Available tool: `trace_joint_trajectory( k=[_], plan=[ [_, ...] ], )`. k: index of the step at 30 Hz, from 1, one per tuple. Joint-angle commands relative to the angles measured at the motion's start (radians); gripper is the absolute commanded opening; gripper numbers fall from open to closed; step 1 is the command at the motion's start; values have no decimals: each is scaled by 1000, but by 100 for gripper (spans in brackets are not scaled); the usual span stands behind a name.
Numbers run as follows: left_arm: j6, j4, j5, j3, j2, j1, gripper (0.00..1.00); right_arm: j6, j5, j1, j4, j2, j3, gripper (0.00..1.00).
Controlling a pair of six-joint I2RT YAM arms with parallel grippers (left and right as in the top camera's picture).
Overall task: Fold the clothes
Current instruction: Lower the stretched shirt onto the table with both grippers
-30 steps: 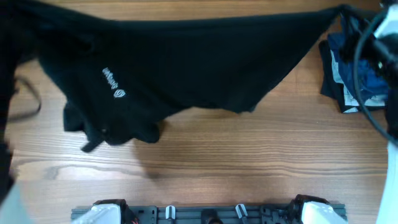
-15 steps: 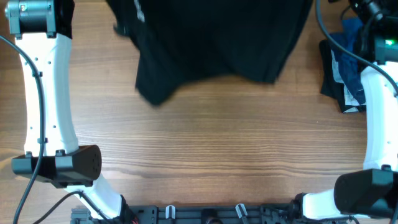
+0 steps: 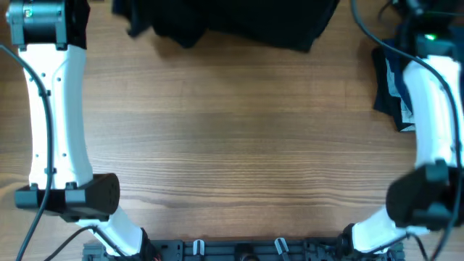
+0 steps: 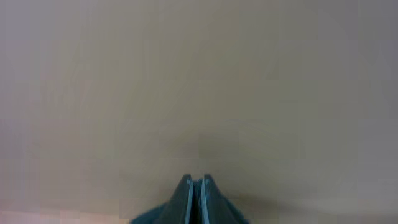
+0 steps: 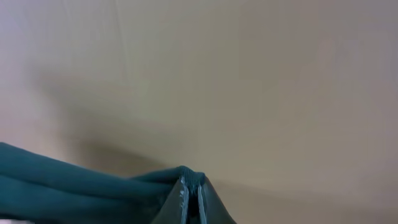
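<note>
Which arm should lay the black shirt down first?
Probably the left. Both the left tool and right tool pinch the black shirt, but a clothes heap crowds the table's right side.

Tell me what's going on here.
The left gripper and right gripper are each shut on a large black fabric garment, holding it between them at the far edge of the wooden table. Nothing is folded yet. A heap of blue and dark clothes lies at the right.
</note>
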Motion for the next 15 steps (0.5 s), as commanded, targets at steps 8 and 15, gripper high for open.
trace_joint_trajectory(
  k=[8,15],
  plan=[
    [48,-315,11,15,181,17,4,-18,-39,26,-136,112,11,5],
    [48,-465,12,15,170,17,4,-28,-101,24,-398,63,11,4]
  ],
)
